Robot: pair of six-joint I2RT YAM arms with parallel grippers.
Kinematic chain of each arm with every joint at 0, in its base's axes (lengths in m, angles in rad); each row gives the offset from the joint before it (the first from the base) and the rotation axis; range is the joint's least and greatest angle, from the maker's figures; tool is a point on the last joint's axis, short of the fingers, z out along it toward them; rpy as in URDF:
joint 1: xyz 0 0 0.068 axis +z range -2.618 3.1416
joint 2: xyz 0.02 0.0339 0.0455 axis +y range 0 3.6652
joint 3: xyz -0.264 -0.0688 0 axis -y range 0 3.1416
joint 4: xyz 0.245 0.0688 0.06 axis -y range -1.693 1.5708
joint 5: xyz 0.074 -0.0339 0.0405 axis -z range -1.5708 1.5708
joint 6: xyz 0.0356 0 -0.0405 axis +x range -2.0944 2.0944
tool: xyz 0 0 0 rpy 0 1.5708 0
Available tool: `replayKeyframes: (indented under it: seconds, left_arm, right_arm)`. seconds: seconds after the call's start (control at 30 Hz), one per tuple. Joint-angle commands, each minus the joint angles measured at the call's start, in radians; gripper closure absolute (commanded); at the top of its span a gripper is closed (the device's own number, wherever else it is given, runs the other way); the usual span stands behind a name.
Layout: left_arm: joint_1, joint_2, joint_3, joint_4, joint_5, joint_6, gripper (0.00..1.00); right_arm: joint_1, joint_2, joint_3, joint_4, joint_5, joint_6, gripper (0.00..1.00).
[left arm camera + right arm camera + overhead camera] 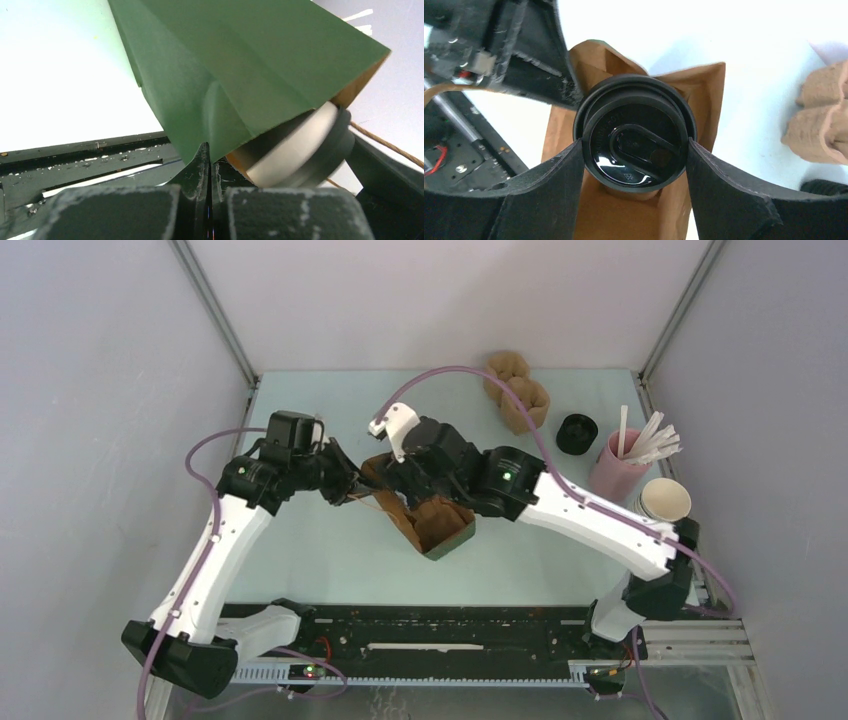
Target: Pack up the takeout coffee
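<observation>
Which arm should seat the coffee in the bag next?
Right. The right gripper is shut on the takeout coffee at the mouth of the paper bag. The left gripper is shut on the bag's edge, holding it open.

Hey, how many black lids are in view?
2. One lid caps the takeout coffee in the right pincer, at the bag mouth; the other lid lies loose beside the pink straw cup, and may be a stack.
</observation>
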Motion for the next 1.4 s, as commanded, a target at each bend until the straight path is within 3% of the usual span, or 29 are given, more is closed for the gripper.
replayKeyframes:
  seconds: [0.0,0.2,0.63,0.97,1.37]
  left_arm:
    - [0.006,-0.005,0.011,-0.011,0.05,-0.029,1.0]
    - [0.011,-0.044,-0.018,0.054,0.076,-0.124,1.0]
    - [0.011,-0.034,-0.028,0.067,0.117,-0.171,1.0]
    - [0.01,-0.062,-0.072,0.149,0.155,-0.185,1.0]
    - [0.013,-0.006,-0.029,-0.057,0.15,0.024,1.0]
  right_arm:
    - [0.005,-0.155,-0.123,0.123,-0.156,-0.047,0.6]
    - [-0.006,-0.23,-0.224,0.157,-0.245,-0.086,0.61]
    - [-0.02,-0.288,-0.329,0.153,-0.409,-0.207,0.61]
    - [-0.017,-0.162,-0.244,0.131,-0.042,0.053,0.63]
    - [-0.022,-0.091,-0.214,0.188,0.061,0.081,0.63]
